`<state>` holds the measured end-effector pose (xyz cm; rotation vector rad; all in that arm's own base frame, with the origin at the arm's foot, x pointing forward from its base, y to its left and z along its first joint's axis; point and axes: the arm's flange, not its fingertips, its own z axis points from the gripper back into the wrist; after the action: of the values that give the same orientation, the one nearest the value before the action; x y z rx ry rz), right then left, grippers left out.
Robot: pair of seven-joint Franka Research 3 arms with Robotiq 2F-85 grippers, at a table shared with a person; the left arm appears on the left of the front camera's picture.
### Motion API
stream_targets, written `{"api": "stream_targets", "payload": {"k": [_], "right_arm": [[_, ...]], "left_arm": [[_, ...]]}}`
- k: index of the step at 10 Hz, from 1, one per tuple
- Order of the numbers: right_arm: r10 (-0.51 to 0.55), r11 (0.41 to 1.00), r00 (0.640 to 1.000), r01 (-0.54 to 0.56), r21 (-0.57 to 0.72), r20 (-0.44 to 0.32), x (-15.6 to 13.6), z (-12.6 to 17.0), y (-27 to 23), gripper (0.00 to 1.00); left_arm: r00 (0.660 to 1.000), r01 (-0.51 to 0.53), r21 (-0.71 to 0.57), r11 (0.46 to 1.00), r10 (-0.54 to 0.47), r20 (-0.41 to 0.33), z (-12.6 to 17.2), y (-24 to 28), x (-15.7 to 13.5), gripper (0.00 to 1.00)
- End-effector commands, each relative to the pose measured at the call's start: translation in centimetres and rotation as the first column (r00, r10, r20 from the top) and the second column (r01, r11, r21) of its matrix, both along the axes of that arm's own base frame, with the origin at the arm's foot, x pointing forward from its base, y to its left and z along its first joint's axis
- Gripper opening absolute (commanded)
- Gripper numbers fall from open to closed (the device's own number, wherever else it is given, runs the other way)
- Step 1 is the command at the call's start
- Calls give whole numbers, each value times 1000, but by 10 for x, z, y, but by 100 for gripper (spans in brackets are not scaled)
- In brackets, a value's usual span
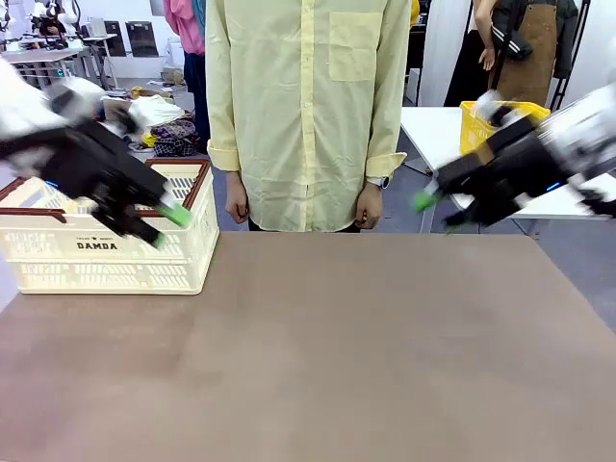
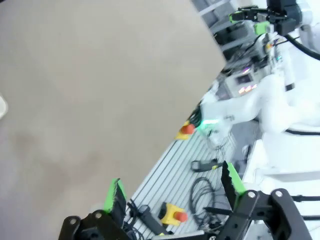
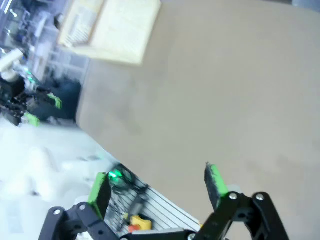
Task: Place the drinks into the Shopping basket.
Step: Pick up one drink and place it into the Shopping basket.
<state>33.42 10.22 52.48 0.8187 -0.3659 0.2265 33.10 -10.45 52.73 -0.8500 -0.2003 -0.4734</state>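
Since the left gripper (image 1: 166, 226) hangs by the rim of the basket (image 1: 58, 262) and the right gripper (image 1: 438, 212) near the person (image 1: 306, 96), jaws apart and empty, a careless swing could strike either.

There was one brown table (image 1: 337, 337) and one crate (image 1: 106, 252) on it. One yellow basket (image 1: 478, 125) sat farther back. Two grippers were counted, the left gripper (image 1: 166, 225) and the right gripper (image 1: 438, 212), each with two green pads (image 2: 114, 196). One person (image 1: 306, 106) showed two hands (image 1: 237, 204). There were two red buttons (image 2: 187, 129).
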Motion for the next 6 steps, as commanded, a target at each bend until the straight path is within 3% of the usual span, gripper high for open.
{"api": "stream_targets", "payload": {"k": [1, 3, 4, 5, 6], "right_arm": [[-193, 973, 976, 177, 151, 99, -66, 0, -94, 100], [-342, 888, 936, 293, 355, 84, -106, -3, -200, 100], [-405, 821, 914, 352, 450, 24, -115, -18, -249, 100], [-478, 753, 877, 442, 488, -57, -117, -38, -292, 100], [-541, 669, 828, 532, 519, -150, -113, -71, -326, 100]], "left_arm": [[990, -128, -210, 969, 136, 24, 16, 93, -12, 100], [931, -340, -381, 860, 364, -10, 15, 197, -32, 100], [835, -500, -416, 760, 550, 0, 6, 236, -44, 100], [764, -572, -455, 683, 646, 9, -4, 263, -61, 100], [714, -600, -497, 627, 700, 20, -14, 286, -76, 100]]}}
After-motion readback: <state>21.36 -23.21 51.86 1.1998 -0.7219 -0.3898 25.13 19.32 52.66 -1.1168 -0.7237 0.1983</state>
